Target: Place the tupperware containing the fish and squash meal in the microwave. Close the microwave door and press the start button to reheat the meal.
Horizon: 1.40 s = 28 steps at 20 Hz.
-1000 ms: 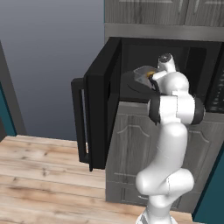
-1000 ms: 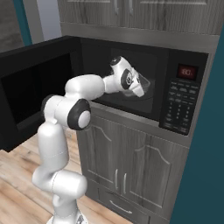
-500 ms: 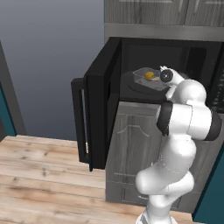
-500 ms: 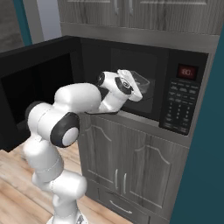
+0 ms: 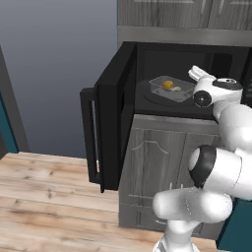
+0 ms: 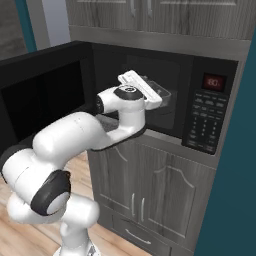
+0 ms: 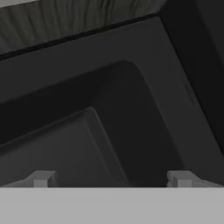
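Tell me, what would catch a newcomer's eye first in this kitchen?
Probably the big white robot arm reaching up to the black microwave, its open gripper empty at the mouth of the oven. Inside the dark cavity sits a clear tupperware with yellow-orange food showing through it. The microwave door stands swung wide open to the left, and a small red display glows above the keypad on the right.

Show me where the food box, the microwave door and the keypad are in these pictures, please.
food box [image 5: 171,89], left base view, on its clear front wall.
microwave door [image 5: 114,118], left base view, on the black panel's inner face.
keypad [image 6: 205,116], right base view, on the button rows below the red display.
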Motion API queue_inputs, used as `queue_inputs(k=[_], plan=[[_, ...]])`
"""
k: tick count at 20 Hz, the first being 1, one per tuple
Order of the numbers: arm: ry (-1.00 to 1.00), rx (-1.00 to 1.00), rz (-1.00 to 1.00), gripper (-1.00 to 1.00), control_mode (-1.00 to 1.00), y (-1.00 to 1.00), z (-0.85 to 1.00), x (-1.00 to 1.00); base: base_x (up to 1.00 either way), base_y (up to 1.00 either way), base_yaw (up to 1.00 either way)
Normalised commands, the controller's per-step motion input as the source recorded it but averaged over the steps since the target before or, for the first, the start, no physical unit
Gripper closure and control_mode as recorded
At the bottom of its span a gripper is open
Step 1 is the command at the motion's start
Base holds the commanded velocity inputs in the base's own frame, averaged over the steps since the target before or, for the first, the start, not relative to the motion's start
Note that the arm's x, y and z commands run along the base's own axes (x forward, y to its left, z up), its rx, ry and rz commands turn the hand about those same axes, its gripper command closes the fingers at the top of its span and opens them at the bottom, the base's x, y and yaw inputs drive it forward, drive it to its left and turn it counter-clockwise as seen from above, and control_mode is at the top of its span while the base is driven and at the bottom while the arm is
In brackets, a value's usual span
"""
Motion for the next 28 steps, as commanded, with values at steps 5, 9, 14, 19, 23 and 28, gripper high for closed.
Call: queue_inputs(k=[5, 9, 14, 19, 23, 28], plan=[[0.03, -0.05, 0.16, -1.00, -1.00, 0.54, 0.43, -1.00, 0.00, 0.00, 0.00], [0.19, 0.00, 0.18, -1.00, -1.00, 0.61, 0.08, -1.00, 0.00, 0.00, 0.00], [0.27, 0.00, 0.20, -1.00, -1.00, 0.62, 0.00, -1.00, 0.00, 0.00, 0.00], [0.24, 0.03, 0.19, -1.00, -1.00, 0.52, 0.29, -0.95, 0.00, 0.00, 0.00], [0.29, 0.13, 0.13, -1.00, -1.00, 0.29, 0.80, -0.65, 0.00, 0.00, 0.00], [0.38, 0.16, 0.09, -1.00, -1.00, 0.22, 0.81, -0.49, 0.00, 0.00, 0.00]])
